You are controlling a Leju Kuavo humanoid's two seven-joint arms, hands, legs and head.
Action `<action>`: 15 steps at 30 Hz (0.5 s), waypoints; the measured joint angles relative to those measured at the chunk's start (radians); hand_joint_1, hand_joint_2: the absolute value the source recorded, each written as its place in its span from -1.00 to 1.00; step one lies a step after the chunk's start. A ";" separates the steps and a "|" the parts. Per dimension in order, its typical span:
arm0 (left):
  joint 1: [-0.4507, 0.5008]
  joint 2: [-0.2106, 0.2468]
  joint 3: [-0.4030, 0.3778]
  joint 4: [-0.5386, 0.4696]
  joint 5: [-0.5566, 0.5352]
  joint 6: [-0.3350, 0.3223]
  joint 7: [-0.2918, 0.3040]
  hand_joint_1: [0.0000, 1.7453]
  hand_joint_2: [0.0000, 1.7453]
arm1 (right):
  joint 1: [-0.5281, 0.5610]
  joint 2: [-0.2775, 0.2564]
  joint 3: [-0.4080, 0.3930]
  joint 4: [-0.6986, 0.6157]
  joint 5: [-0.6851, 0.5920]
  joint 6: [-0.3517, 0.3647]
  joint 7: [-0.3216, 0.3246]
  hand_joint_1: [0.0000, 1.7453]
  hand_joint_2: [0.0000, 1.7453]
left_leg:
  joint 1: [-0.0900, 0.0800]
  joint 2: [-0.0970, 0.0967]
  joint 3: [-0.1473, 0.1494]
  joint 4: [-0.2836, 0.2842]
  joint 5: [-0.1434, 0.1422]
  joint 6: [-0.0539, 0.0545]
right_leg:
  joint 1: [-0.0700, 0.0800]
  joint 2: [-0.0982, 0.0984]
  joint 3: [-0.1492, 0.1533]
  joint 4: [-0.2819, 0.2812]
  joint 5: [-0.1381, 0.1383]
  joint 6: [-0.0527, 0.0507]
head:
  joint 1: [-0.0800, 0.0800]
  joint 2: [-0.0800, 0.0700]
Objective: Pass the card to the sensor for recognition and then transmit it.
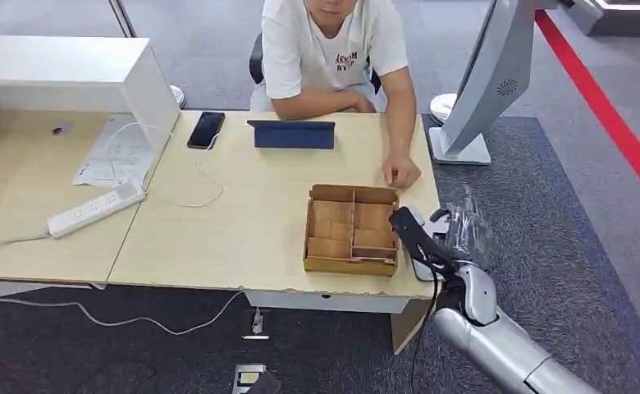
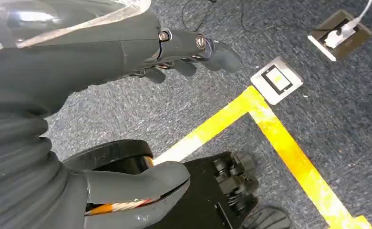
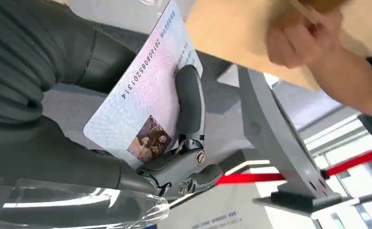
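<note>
The card (image 3: pixel 143 98), pale with a printed number and a small photo, lies against my right hand's (image 3: pixel 46 157) palm, and one dark finger (image 3: pixel 190 98) presses across its face. From the head view that right hand (image 1: pixel 428 243) hovers at the table's right edge, over a flat white device (image 1: pixel 422 268) that it partly hides; whether the card touches the device cannot be told. My left hand (image 2: pixel 79 62) hangs over the carpet with nothing between thumb and fingers.
A divided cardboard box (image 1: pixel 352 231) sits just left of my right hand. A person sits behind the table (image 1: pixel 243 222), with one hand (image 1: pixel 401 172) resting near the box. A blue tablet case (image 1: pixel 294 134), phone (image 1: pixel 206 130) and power strip (image 1: pixel 95 211) lie further left. A white kiosk stand (image 1: pixel 481 90) rises at the right.
</note>
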 joint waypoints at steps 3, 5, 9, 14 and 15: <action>0.000 0.002 -0.003 -0.002 -0.009 0.001 -0.001 -1.00 1.00 | -0.017 -0.016 -0.005 -0.061 0.053 0.000 0.039 1.00 1.00 | 0.000 0.000 0.000 0.000 0.000 0.000 | 0.000 0.000 0.000 0.000 0.000 0.000 | 0.000 0.000; 0.000 0.003 -0.011 -0.003 -0.030 0.000 0.002 -1.00 1.00 | -0.024 -0.031 -0.010 -0.100 0.099 0.000 0.064 1.00 1.00 | 0.000 0.000 0.000 0.000 0.000 0.000 | 0.000 0.000 0.000 0.000 0.000 0.000 | 0.000 0.000; -0.007 0.003 -0.021 -0.005 -0.062 -0.010 0.015 -1.00 1.00 | -0.022 -0.063 -0.027 -0.175 0.154 0.000 0.079 1.00 1.00 | 0.000 0.000 0.000 0.000 0.000 0.000 | 0.000 0.000 0.000 0.000 0.000 0.000 | 0.000 0.000; -0.021 0.003 -0.032 -0.005 -0.111 -0.034 0.030 -1.00 1.00 | -0.024 -0.088 -0.051 -0.244 0.220 0.068 0.079 1.00 1.00 | 0.000 0.000 -0.001 0.000 0.000 0.000 | 0.000 0.000 0.000 0.000 0.000 0.000 | 0.000 0.000; -0.025 0.003 -0.036 -0.005 -0.121 -0.038 0.032 -1.00 1.00 | -0.026 -0.090 -0.055 -0.255 0.228 0.093 0.079 1.00 1.00 | 0.000 0.000 -0.001 0.000 0.000 0.000 | 0.000 0.000 0.000 0.000 0.000 0.000 | 0.000 0.000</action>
